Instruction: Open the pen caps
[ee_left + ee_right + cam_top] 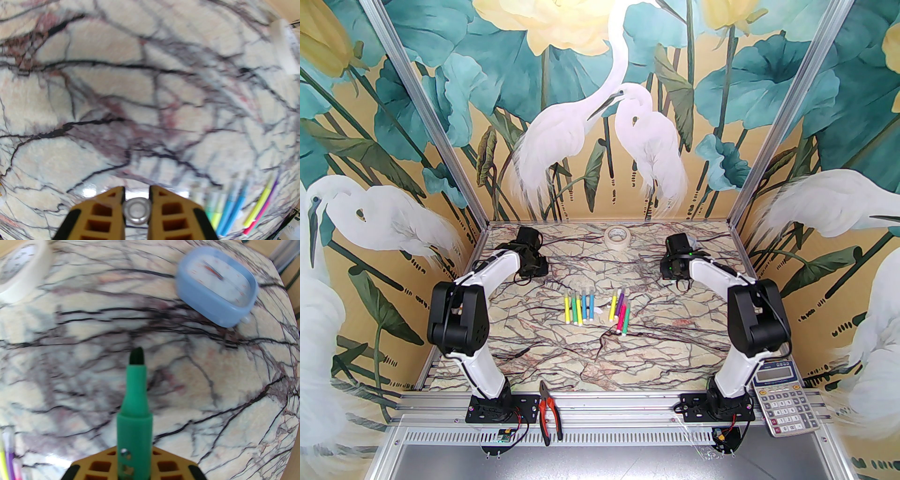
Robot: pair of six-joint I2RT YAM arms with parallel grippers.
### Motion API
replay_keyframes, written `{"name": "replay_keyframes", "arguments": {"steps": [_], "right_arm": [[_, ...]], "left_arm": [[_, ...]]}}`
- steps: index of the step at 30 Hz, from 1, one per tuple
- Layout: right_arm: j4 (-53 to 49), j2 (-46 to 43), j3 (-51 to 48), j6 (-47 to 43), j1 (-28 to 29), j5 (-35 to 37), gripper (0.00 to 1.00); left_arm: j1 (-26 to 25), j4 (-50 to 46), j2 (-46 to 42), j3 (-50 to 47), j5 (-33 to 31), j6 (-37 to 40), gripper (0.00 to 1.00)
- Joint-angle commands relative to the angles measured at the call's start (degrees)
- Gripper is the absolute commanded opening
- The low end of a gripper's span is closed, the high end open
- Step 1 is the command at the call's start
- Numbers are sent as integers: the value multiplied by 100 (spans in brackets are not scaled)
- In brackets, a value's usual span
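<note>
The cap [137,211], a small pale ring seen end-on, sits pinched between the fingers of the left gripper [137,191], which is clamped tight on it above the table [93,93]. Across the way, the right gripper [134,452] is clenched around a green marker [134,427], its dark tip bare and pointing away. The other markers [579,307] lie in two clusters mid-table between the arms, pale caps [567,295] on their far ends. There's a tape roll [618,234] at the back edge and a blue dial box [216,286] near the right gripper. Pliers [548,412] and a calculator [787,398] rest on the front rail.
</note>
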Motion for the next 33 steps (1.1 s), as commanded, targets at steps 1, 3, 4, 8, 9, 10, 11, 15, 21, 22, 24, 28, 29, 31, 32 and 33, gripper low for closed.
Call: {"name": "replay_keyframes", "arguments": {"steps": [1,3,4,8,9,10,11,15,21,22,24,28,29,31,32,33], "right_arm": [[-180,162,157,59,-38,182,9],[-185,215,187,53,-79,183,10],[-210,259,215,60,-100,172,10],[-303,442,314,77,-224,121,10],[-327,485,347,83,-254,104,10],[-351,528,375,101,-279,88,10],[-371,559,402,111,-300,77,10],[-440,672,475,138,-366,35,13],[-561,775,537,168,-406,41,20],[-568,783,540,174,-403,44,20],[-598,793,548,177,-425,51,21],[-654,841,559,183,-440,43,22],[-667,850,568,182,-437,33,22],[-687,874,582,180,-450,43,24],[-697,878,584,187,-447,38,24],[-707,888,592,188,-451,44,24]], "left_arm": [[132,-156,308,85,-67,169,0],[174,-182,430,146,-72,198,0],[191,-203,505,186,-87,214,0],[277,-210,698,255,-151,239,0],[306,-216,734,267,-131,249,0],[341,-222,777,275,-95,257,0],[374,-226,808,283,-67,265,0],[448,-229,916,287,-34,295,0],[489,-226,1069,305,20,300,7],[485,-237,1095,320,29,304,9],[485,-237,1123,319,51,312,10],[485,-246,1171,328,57,313,13],[488,-244,1180,328,57,314,14],[498,-248,1202,337,66,318,16],[494,-268,1214,349,65,324,17],[494,-279,1234,356,64,329,18]]}}
